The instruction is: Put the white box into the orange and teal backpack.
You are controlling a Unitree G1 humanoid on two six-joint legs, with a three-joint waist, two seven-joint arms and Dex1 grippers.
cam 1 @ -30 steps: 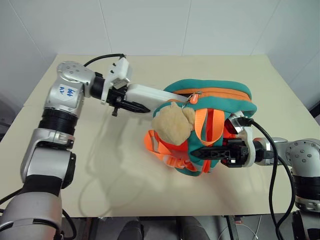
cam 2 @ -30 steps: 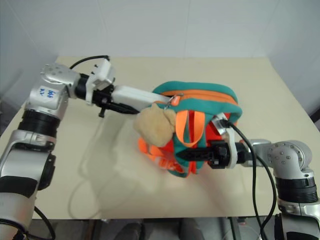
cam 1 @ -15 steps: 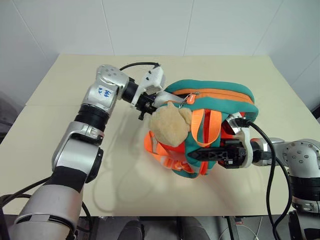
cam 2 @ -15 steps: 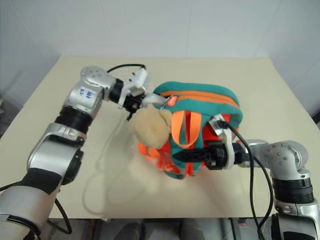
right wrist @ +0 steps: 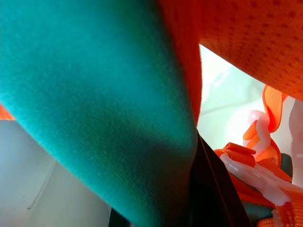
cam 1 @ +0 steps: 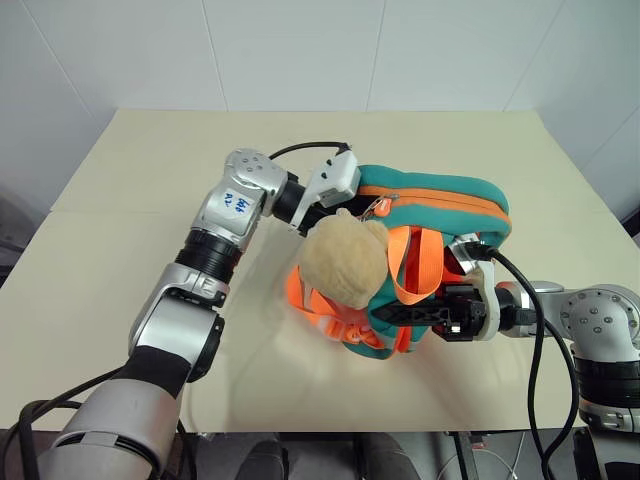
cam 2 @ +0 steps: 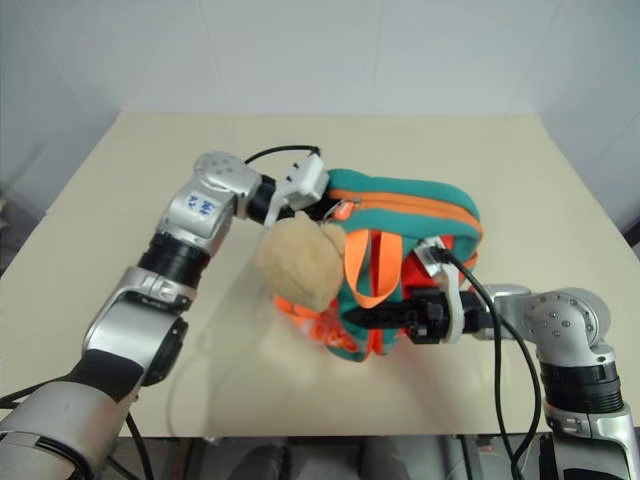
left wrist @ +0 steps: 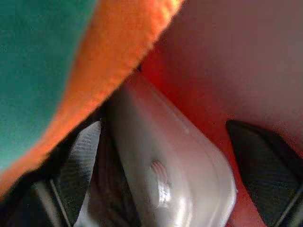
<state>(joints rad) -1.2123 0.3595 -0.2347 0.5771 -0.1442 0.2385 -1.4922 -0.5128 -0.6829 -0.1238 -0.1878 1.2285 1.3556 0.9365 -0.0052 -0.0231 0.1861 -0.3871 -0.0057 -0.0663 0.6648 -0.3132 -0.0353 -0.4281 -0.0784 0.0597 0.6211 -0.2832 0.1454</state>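
Pinching the orange and teal backpack [cam 1: 430,215] by a teal strap near its front edge, right gripper [cam 1: 420,312] clamped tight. Farther back, reaching into the bag's opening, left gripper [left wrist: 170,189] spread wide, white box [left wrist: 165,156] lying lengthwise between its fingers [left wrist: 258,158] inside the orange lining, apparently released.

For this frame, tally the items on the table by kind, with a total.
Orange and teal backpack: 1
Tan plush toy attached to the backpack: 1
White box, inside the backpack: 1
Total: 3
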